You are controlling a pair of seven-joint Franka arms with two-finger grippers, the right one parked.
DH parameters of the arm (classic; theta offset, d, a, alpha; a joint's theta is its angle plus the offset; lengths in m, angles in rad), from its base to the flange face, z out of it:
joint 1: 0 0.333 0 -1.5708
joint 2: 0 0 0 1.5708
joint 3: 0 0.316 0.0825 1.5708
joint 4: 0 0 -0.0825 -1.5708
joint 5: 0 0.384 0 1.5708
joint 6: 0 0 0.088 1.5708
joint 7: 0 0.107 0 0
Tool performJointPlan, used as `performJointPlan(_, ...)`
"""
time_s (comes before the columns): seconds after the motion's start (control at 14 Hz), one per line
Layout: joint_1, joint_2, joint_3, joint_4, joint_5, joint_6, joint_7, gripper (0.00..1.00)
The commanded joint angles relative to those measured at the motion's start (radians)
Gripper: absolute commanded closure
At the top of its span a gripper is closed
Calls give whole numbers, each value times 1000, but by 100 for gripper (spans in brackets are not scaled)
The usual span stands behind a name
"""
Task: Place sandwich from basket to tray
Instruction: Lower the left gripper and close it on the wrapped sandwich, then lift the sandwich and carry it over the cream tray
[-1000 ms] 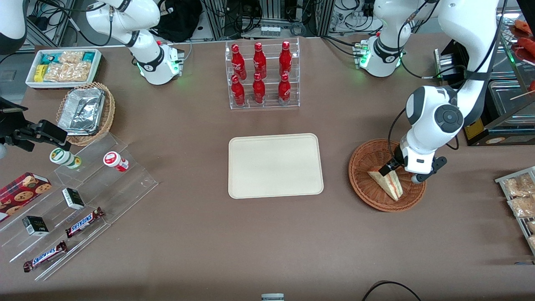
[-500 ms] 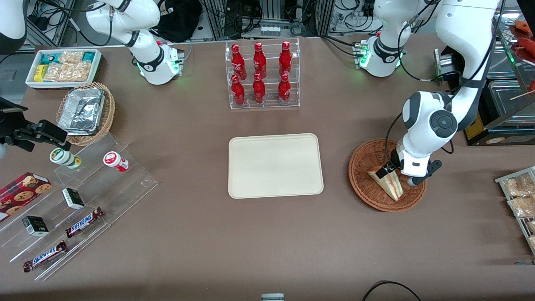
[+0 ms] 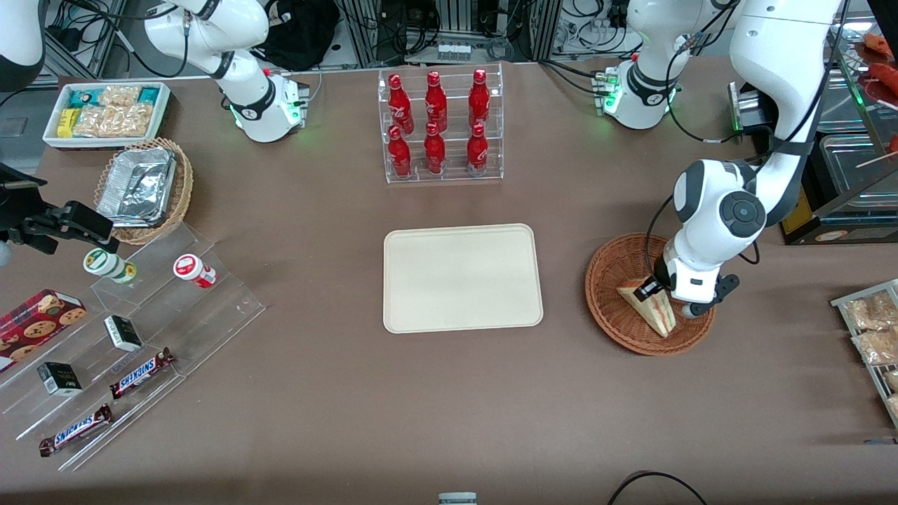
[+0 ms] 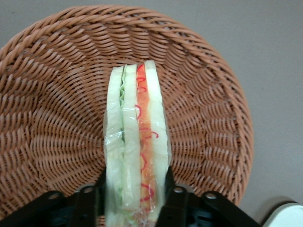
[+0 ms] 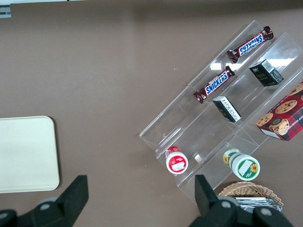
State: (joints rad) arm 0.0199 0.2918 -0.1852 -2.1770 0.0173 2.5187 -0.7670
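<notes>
The sandwich (image 3: 652, 312), a pale bread wedge with red-orange and green layers, stands on edge in the reddish-brown woven basket (image 3: 612, 280) toward the working arm's end of the table. My left gripper (image 3: 657, 297) is down in the basket, shut on the sandwich. In the left wrist view its black fingers (image 4: 169, 189) press both bread faces of the sandwich (image 4: 137, 127), which still rests on the basket (image 4: 57, 118) weave. The cream tray (image 3: 463, 277) lies flat at the table's middle, beside the basket, and its corner shows in the right wrist view (image 5: 23, 151).
A clear rack of red bottles (image 3: 440, 126) stands farther from the front camera than the tray. Toward the parked arm's end are a stepped acrylic stand with snacks (image 3: 126, 330), a tan basket holding a foil container (image 3: 144, 189) and a white bin (image 3: 105, 112). Snack packets (image 3: 873, 330) lie at the working arm's end.
The left arm has come down and a little toward the tray, sinking the gripper into the basket around the sandwich. The sandwich has stayed where it was.
</notes>
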Motion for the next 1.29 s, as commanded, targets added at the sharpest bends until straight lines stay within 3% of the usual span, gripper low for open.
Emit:
performJointPlan(0.0,-3,3,-6,48,1,-18,-15,78)
performJointPlan(0.14,-6,-11,-7,83,1,-73,-15,78)
performJointPlan(0.36,-9,-36,-13,214,4,-287,-15,78)
performJointPlan(0.57,-9,-26,-104,389,6,-504,-28,77)
performJointPlan(0.79,-9,-13,-230,414,16,-517,-29,77)
performJointPlan(1.0,-9,45,-363,428,85,-511,-34,77)
performJointPlan(1.21,-104,130,-402,483,98,-486,-34,77)
